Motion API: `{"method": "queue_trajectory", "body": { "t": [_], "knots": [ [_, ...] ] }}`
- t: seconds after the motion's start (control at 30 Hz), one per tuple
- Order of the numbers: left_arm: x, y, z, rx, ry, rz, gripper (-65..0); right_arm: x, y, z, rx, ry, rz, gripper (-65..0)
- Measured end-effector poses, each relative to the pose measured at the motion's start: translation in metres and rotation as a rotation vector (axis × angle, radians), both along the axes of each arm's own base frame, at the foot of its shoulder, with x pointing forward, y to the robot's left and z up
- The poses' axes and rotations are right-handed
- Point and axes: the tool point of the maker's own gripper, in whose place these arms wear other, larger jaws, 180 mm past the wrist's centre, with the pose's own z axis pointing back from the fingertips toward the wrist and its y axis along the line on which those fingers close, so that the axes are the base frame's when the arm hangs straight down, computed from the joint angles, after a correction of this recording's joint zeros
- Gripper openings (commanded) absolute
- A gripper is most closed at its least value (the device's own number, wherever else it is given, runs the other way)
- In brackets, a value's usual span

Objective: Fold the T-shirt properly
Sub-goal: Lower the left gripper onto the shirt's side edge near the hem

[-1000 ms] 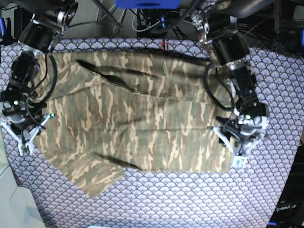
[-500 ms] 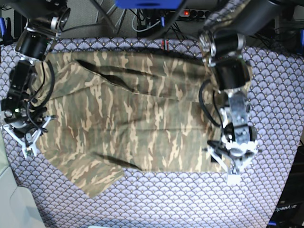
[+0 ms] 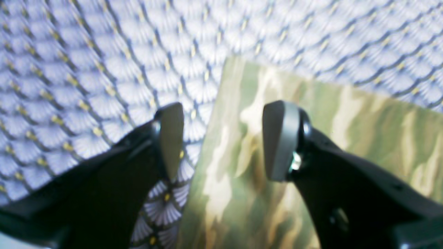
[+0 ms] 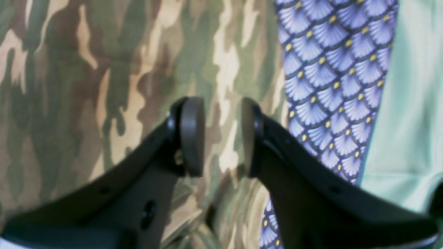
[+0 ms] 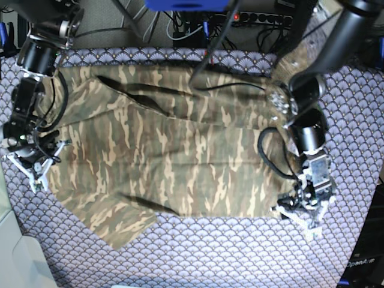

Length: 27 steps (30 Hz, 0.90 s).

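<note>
Left wrist view: the left gripper (image 3: 221, 138) stood with its jaws about half open and nothing between them. It hung over a corner edge of the T-shirt (image 3: 294, 145); one finger sat above the camouflage cloth, the other above the fan-scale tablecloth (image 3: 86, 69). The picture was blurred.

Right wrist view: the right gripper (image 4: 221, 136) had its jaws partly apart, with a clear gap and no cloth pinched. Both fingers were above the T-shirt (image 4: 104, 69) close to its edge. The tablecloth (image 4: 325, 79) showed just beside that edge, and a pale green surface (image 4: 408, 103) lay beyond it.

Base view: the T-shirt (image 5: 168, 150) lay spread across the middle of the tablecloth (image 5: 228, 252), with a few dark creases. The left gripper (image 5: 305, 217) was at the shirt's lower corner on the picture's right. The right gripper (image 5: 33, 168) was at the shirt's edge on the picture's left.
</note>
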Motion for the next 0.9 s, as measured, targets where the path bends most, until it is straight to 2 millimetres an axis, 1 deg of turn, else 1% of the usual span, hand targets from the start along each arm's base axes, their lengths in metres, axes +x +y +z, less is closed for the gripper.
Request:
{"method": "queue_trajectory", "body": {
  "t": [0.03,0.1,0.2,0.23,0.33,0.4,0.43,0.5,0.57,0.6,0.7,0.9],
  "knots": [
    [-0.001,0.002,-0.007,-0.027,0.012,0.019,-29.4,0.000,0.000,0.000,0.000,-0.004,0.001,-45.0],
    [0.002,0.005,-0.013,-0.079,0.017,0.038,-29.4,0.001,0.001,0.000,0.001,-0.009,0.004,-45.0],
    [0.010,0.010,-0.011,-0.148,-0.021,0.055,-29.4,0.001,0.001,0.000,0.000,-0.010,0.005,-45.0],
    [0.011,0.015,-0.010,-0.161,-0.033,0.068,-29.4,0.001,0.001,0.000,0.001,-0.010,0.005,-45.0],
    [0.008,0.028,-0.013,-0.173,-0.021,0.096,-29.4,0.001,0.001,0.000,0.001,-0.010,0.005,-45.0],
    [0.007,0.027,-0.016,-0.190,-0.007,0.095,-29.4,0.001,0.001,0.000,0.001,-0.010,0.005,-45.0],
    [0.010,0.024,-0.015,-0.196,-0.015,0.092,-29.4,0.002,0.001,0.000,0.002,-0.011,0.006,-45.0],
    [0.012,0.024,-0.016,-0.202,-0.012,0.117,-29.4,0.002,0.002,0.000,0.004,-0.012,0.006,-45.0],
    [0.015,0.028,-0.013,-0.200,-0.015,0.143,-29.4,0.001,0.002,0.000,0.004,-0.011,0.006,-45.0],
    [0.015,0.034,-0.012,-0.191,-0.018,0.165,-29.3,0.000,0.001,-0.001,0.004,-0.010,0.006,-45.0],
    [0.012,0.044,-0.012,-0.173,-0.016,0.195,-29.3,-0.005,0.002,-0.006,0.004,0.004,0.006,-45.1],
    [0.007,0.045,-0.020,-0.148,-0.014,0.232,-29.3,-0.004,0.002,-0.005,0.004,0.000,0.007,-45.2]
  ]
}}
